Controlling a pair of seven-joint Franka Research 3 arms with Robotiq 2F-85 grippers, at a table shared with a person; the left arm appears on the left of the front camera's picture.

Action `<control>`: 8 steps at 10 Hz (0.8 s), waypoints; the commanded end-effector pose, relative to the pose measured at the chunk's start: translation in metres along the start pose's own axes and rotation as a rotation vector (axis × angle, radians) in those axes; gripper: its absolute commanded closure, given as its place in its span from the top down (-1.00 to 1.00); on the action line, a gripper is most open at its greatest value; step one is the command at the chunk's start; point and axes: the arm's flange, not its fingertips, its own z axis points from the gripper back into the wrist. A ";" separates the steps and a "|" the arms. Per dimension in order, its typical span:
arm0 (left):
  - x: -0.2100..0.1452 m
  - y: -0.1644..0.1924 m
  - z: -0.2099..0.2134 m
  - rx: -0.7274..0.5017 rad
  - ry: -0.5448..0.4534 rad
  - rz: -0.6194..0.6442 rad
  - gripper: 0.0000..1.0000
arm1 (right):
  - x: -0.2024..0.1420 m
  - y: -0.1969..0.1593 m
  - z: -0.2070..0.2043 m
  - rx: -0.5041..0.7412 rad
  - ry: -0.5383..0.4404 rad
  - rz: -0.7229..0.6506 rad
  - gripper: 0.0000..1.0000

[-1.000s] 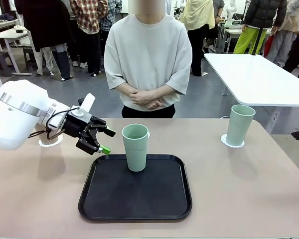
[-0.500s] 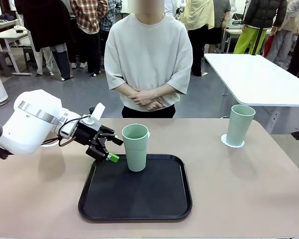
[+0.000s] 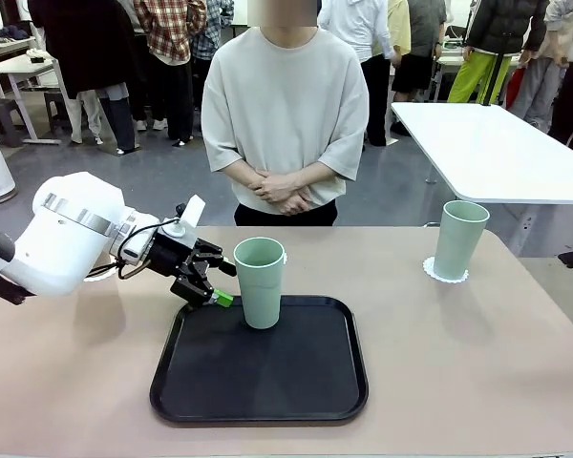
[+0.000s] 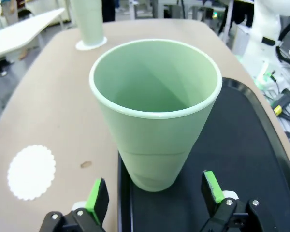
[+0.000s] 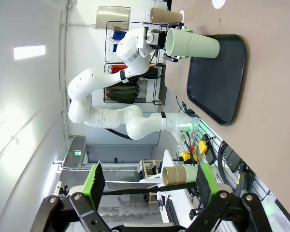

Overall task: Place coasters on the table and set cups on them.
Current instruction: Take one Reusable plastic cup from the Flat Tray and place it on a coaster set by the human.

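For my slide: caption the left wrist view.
Open left claw just short of pale mint green tapered tumbler on black tray.

Matte mint cup (image 4: 154, 111), lacy paper coaster (image 4: 31, 171) — both on matte beige table (image 3: 477, 363).

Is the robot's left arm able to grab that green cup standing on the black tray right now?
Probably yes. The left gripper is open, with its fingers just short of the mint cup on the black tray, and nothing stands between them.
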 end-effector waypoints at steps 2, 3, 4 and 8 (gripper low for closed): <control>0.000 0.000 0.000 0.000 0.000 0.000 1.00 | -0.001 0.001 0.000 -0.001 -0.001 -0.016 1.00; -0.006 0.003 0.000 0.014 -0.098 -0.021 1.00 | -0.001 0.001 0.000 -0.001 -0.001 -0.016 1.00; -0.017 0.004 0.003 0.016 -0.177 -0.031 1.00 | -0.001 0.001 0.000 -0.001 -0.001 -0.016 1.00; -0.036 -0.005 -0.008 0.033 -0.302 -0.038 1.00 | -0.001 0.001 0.000 -0.001 -0.001 -0.016 1.00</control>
